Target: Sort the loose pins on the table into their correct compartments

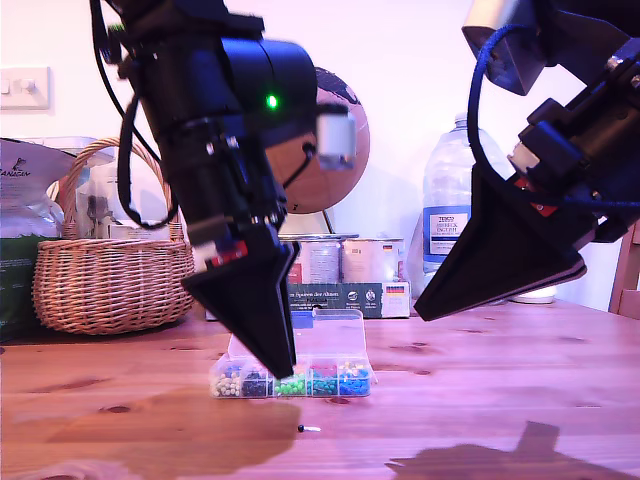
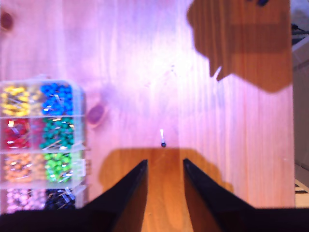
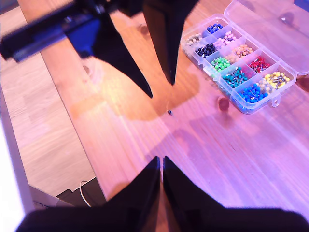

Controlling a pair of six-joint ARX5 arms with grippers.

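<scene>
while my first gripper (image 2: pixel 164 166) hangs spread above 1 black pin (image 2: pixel 163 144), my second gripper (image 3: pixel 161 162) pressed together

White wall (image 1: pixel 420 60), wicker basket (image 1: pixel 110 280)

A woven wicker basket (image 1: pixel 112 275) sits at nine o'clock — a clear plastic water bottle (image 1: pixel 445 215) at three, silver tins (image 1: pixel 345 260) between.
</scene>
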